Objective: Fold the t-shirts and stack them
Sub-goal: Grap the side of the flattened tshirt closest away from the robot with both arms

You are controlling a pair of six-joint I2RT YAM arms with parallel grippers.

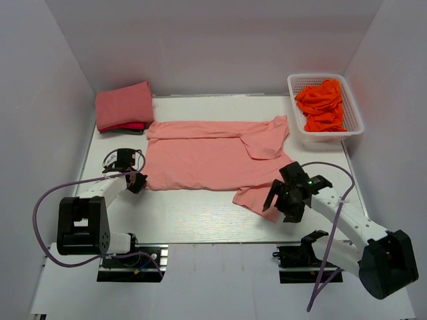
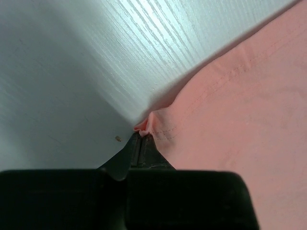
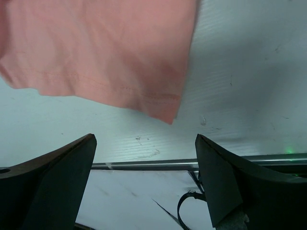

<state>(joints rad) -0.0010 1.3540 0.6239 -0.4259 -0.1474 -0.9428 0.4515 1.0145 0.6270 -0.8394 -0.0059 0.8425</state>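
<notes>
- Left wrist view: the left fingers were shut on a hem corner of the salmon t-shirt, which lay spread on the desk.
- The right fingers stood wide and held nothing, just beside the t-shirt's near right corner.
- In my judgement, they should pinch that corner equally deep, so that both corners lift together.
- The folded shirts lay at the t-shirt's far left corner.

Robotics lab cell: plain white walls, white table (arms bolted at edge).
</notes>
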